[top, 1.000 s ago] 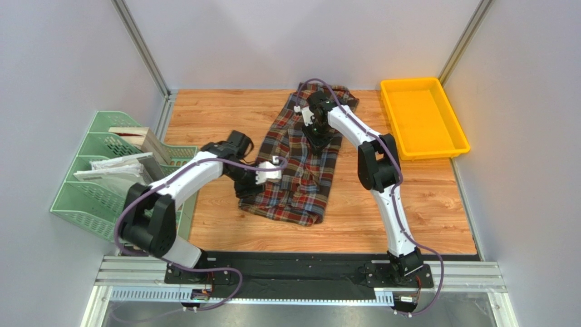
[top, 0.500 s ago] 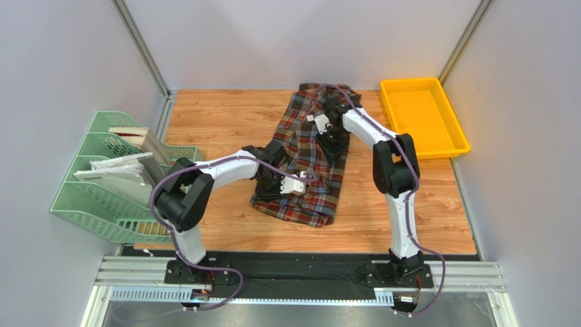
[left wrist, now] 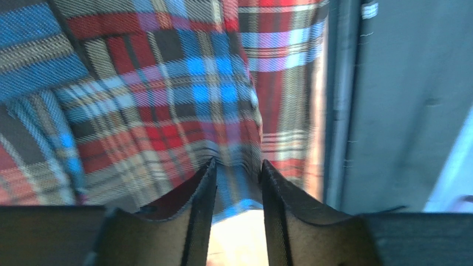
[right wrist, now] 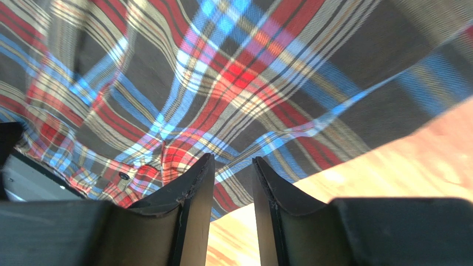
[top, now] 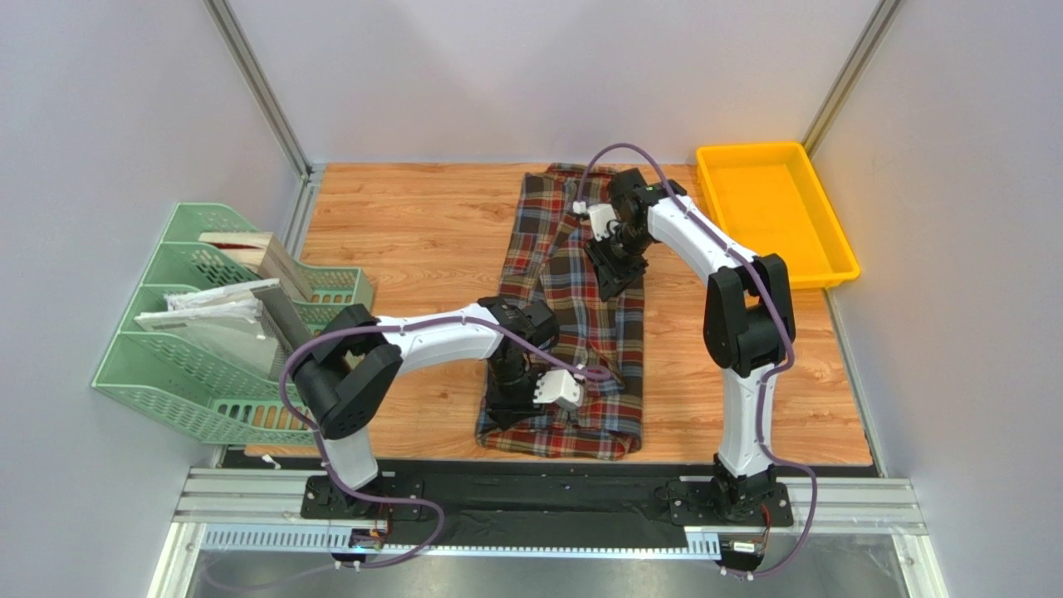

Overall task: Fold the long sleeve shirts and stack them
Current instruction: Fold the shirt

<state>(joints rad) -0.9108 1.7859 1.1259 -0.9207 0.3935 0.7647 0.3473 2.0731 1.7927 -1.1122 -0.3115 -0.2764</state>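
Soft matt woven flannel shirt (top: 601, 312); smooth wood-grain counter (top: 412, 224) with a low sheen; glossy yellow plastic tray (top: 774, 218); matt green plastic mesh rack (top: 162, 361); left pincer fingers (left wrist: 194, 221) dull black, finely textured

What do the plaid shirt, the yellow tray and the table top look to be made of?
Plaid shirt: soft woven cloth, likely flannel; it drapes and creases, and the weave shows up close. Yellow tray: probably moulded plastic, smooth and evenly coloured. Table top: wood or wood-look laminate, with plank grain.
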